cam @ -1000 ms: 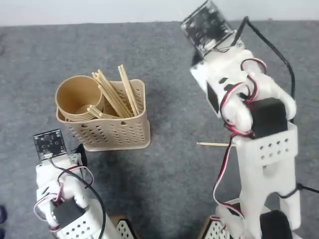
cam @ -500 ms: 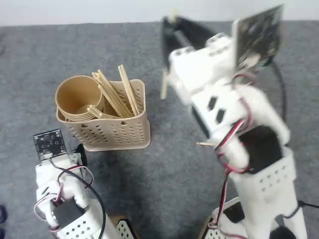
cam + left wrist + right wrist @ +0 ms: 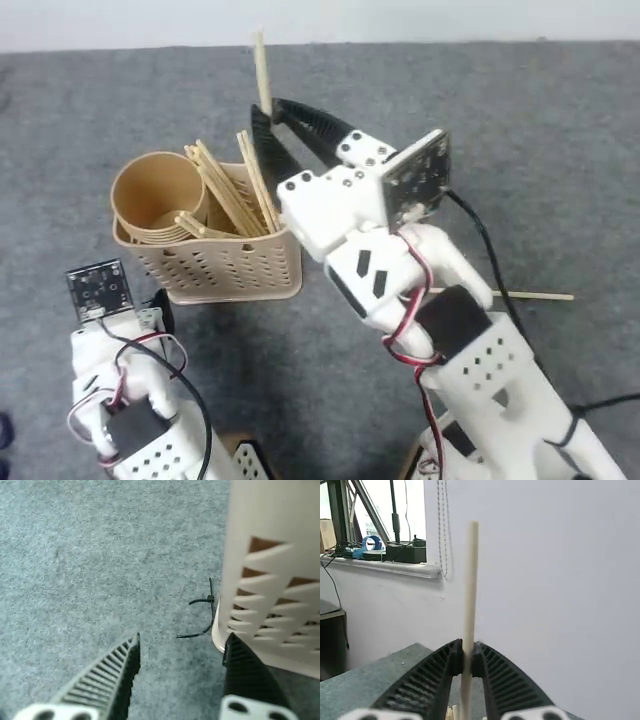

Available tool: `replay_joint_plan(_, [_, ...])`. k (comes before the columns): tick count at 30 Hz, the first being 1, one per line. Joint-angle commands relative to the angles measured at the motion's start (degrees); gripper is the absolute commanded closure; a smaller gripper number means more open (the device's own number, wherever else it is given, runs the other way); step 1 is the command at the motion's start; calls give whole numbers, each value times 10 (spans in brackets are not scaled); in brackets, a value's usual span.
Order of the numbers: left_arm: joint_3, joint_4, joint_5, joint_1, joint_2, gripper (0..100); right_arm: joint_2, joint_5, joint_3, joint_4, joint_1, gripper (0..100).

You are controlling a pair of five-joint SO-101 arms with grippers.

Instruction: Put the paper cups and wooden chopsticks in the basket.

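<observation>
While the right gripper (image 3: 265, 108) pinched a chopstick (image 3: 261, 70) upright between closed fingers, most of its length standing above them, over the basket's (image 3: 230, 268) far corner on the right arm's side, the step in hand looked to be the drop. To do it well, the stick's lower end should probably be carried further over the basket's opening, past the rim, and lowered among the others before release. Let go from height or over the rim, so light a stick might bounce out or tip across the wall. The basket held stacked cups (image 3: 155, 190) at its end away from the right arm, with a bundle of sticks (image 3: 225, 195) leaning beside them. One loose chopstick (image 3: 530, 295) lay on the counter (image 3: 100, 100) well apart from the basket, beyond the right arm, so the task seemed nearly done. The left gripper (image 3: 183, 645) sat with fingers wide just beside the basket's wall, holding nothing, with a black tie (image 3: 202, 615) on the counter near it.
</observation>
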Motion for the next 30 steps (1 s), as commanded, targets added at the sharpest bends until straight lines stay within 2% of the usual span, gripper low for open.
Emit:
replay_joint_plan(1, [-3,-14,-6,4,-11,746,24,13,-16,-30,-9,992])
replay_joint_plan(6, [-3,-14,-6,4,-11,746,76,37,-75,-7,-24,992])
replay_joint_plan(14, [-3,-14,-7,4,-11,746,157,40,-22,-7,-21,987])
replay_joint_plan(21, [-3,-14,-7,4,-11,746,145,40,-15,0,-22,807])
replay_joint_plan(30, [-3,-14,-7,4,-11,746,109,54,-40,56,-9,825])
